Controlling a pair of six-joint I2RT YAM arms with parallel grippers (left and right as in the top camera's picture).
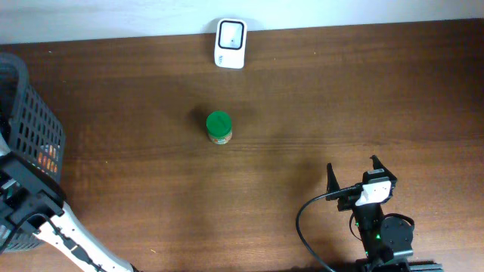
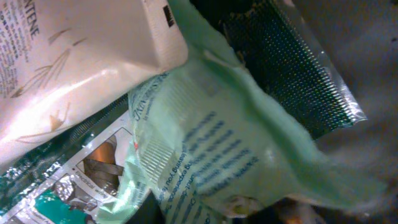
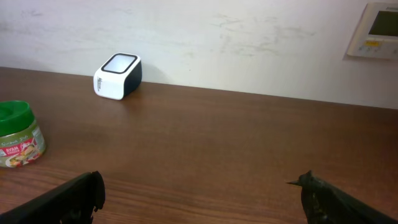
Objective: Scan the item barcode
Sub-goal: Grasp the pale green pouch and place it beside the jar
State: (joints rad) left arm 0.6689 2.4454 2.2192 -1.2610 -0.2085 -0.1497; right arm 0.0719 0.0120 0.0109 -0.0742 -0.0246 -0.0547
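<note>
Pouch (image 2: 211, 143) of pale green film, crumpled in the basket (image 1: 34, 113) far left of the scanner (image 1: 230, 43), left pincer (image 1: 23, 189) down among the packets.
Whether that pincer grips anything I cannot tell, its fingers being hidden; the thin, slippery film may slide free or drag up the stiff white packet (image 2: 74, 56) and ribbed dark foil sachet (image 2: 286, 62) lying against it, and creases could hide the barcode. Right pincer (image 3: 199, 186) stands wide open and empty, front-right of the scanner; a round green-lidded jar (image 1: 219, 127) sits just before the boxy white scanner on the wood-grain worktop (image 1: 363, 91).
</note>
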